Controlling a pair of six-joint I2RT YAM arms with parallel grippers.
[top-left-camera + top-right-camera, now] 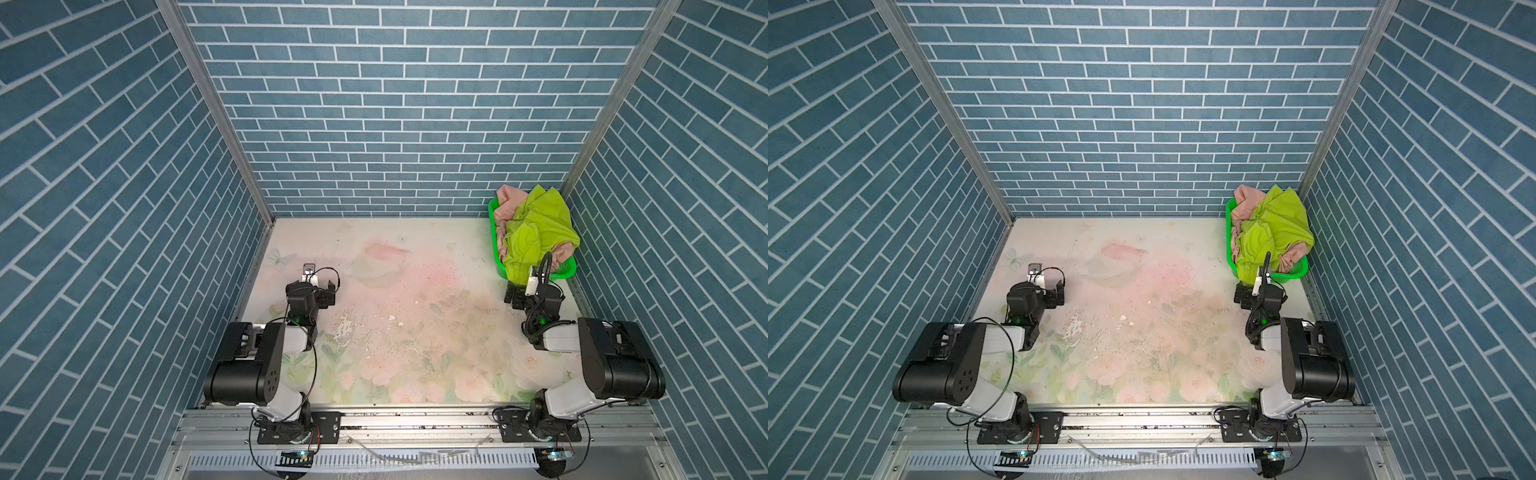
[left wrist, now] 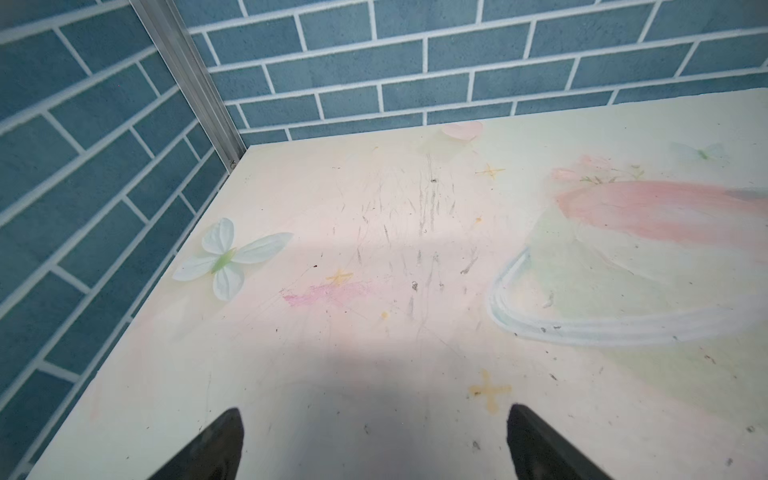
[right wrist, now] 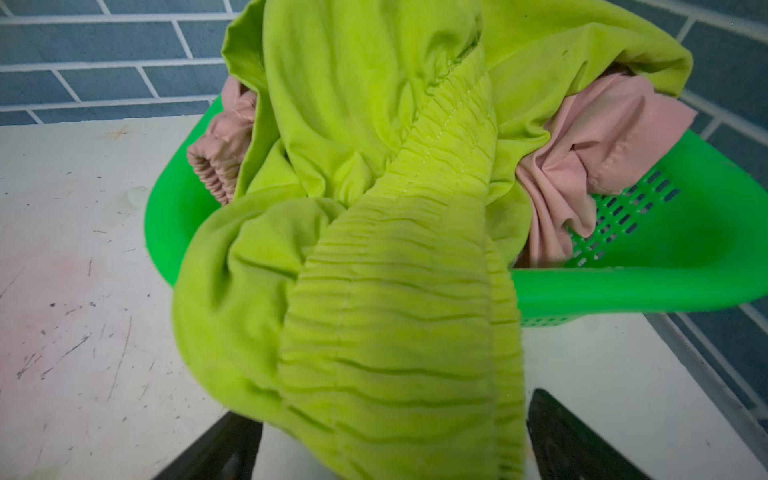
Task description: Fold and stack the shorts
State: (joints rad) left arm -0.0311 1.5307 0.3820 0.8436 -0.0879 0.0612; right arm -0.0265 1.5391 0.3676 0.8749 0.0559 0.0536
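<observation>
1. Blue brick walls (image 1: 395,104) close three sides of the worktop (image 1: 415,316). Its broad middle lies bare, so we have good room for spreading and folding.
2. Both pairs sit heaped in the green basket (image 1: 567,269) in the far right corner, the lime-green shorts (image 1: 536,224) on top and the pink shorts (image 1: 509,199) beneath.
3. Our right claw (image 3: 390,436) stands wide. The lime waistband droops over the basket's near rim between its fingers, ungripped. Our left claw (image 2: 374,432) is also wide, over bare worktop.
4. We judge that pulling could drag the pink pair or the light basket along. The side wall nearby leaves little swing.
</observation>
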